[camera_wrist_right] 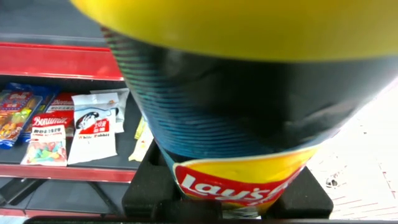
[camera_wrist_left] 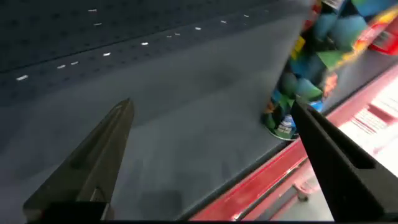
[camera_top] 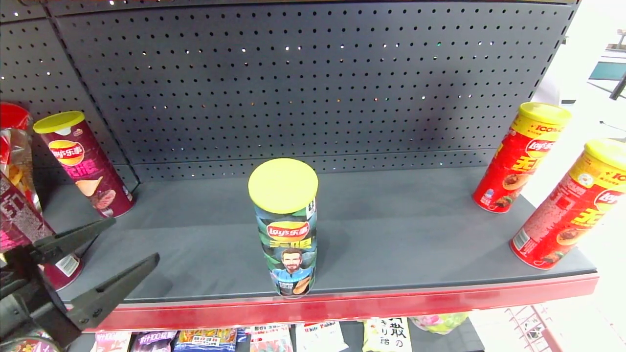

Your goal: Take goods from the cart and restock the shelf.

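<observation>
While the green chip can (camera_top: 288, 230) is shelved and the left claw (camera_top: 136, 238) is spread empty, a blue chip can (camera_wrist_right: 249, 112) is gripped by the right claw (camera_wrist_right: 146, 190), awaiting placement.

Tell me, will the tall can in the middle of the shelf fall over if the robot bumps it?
Probably, yes. The can is tall and narrow, so a push up high would likely tip it. It is round, so once down it may roll, and it stands right by the shelf's red front edge.
</observation>
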